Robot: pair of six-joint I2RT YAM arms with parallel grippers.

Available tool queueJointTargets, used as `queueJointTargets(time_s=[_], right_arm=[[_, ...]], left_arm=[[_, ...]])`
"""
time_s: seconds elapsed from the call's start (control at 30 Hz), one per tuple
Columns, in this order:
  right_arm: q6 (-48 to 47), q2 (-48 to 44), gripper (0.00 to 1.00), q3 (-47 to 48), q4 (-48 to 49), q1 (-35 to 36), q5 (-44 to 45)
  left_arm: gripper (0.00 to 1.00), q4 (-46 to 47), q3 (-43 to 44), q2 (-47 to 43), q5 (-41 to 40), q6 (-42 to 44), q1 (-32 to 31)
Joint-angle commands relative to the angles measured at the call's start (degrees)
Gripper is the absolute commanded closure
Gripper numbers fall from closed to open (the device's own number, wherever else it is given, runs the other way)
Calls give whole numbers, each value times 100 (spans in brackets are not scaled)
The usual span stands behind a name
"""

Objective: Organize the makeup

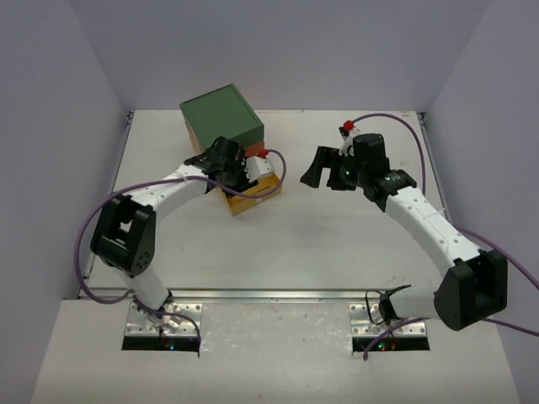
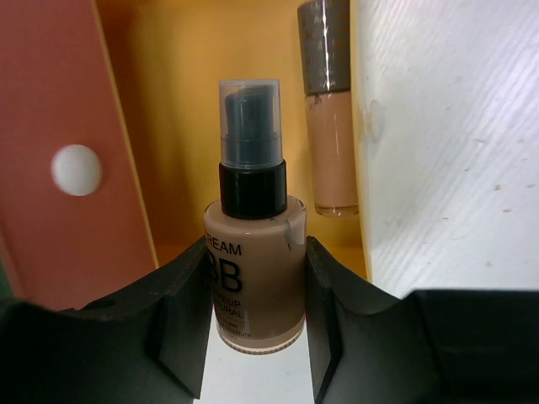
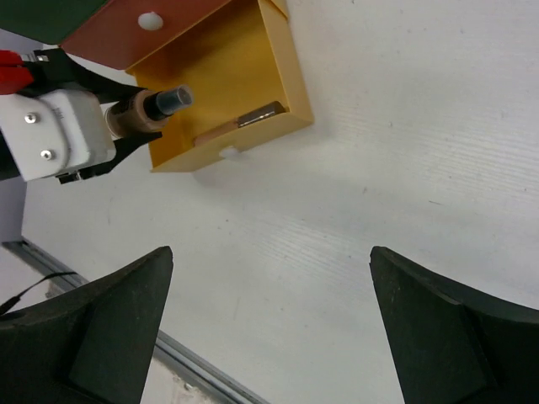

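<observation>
My left gripper (image 2: 257, 282) is shut on a tan BB cream bottle (image 2: 253, 252) with a black pump and clear cap. It holds the bottle at the open yellow drawer (image 2: 177, 101) of the drawer box (image 1: 223, 118). A beige tube with a grey cap (image 2: 330, 126) lies inside that drawer along its front wall. In the right wrist view the bottle (image 3: 139, 114) points into the yellow drawer (image 3: 227, 76), and the tube (image 3: 244, 122) shows too. My right gripper (image 3: 269, 252) is open and empty above bare table; in the top view it (image 1: 324, 172) hangs right of the box.
The box has a green top and a closed orange drawer with a white knob (image 2: 76, 169) above the yellow one. White walls enclose the table on three sides. A metal rail (image 3: 194, 366) runs along the near edge.
</observation>
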Motion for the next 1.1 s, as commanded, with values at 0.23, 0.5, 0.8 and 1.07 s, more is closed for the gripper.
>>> queueJointTargets(time_s=[0.23, 0.5, 0.8, 1.07], right_arm=[[-447, -409, 1, -257, -140, 6, 593], [-434, -386, 1, -362, 104, 6, 444], [578, -212, 1, -908, 1329, 6, -324], [2849, 598, 30, -1559, 2620, 171, -149]], left_arm=[[76, 810, 276, 882, -734, -116, 10], [36, 617, 366, 791, -717, -205, 10], [30, -284, 1504, 309, -302, -484, -7], [19, -789, 3782, 403, -285, -1360, 349]])
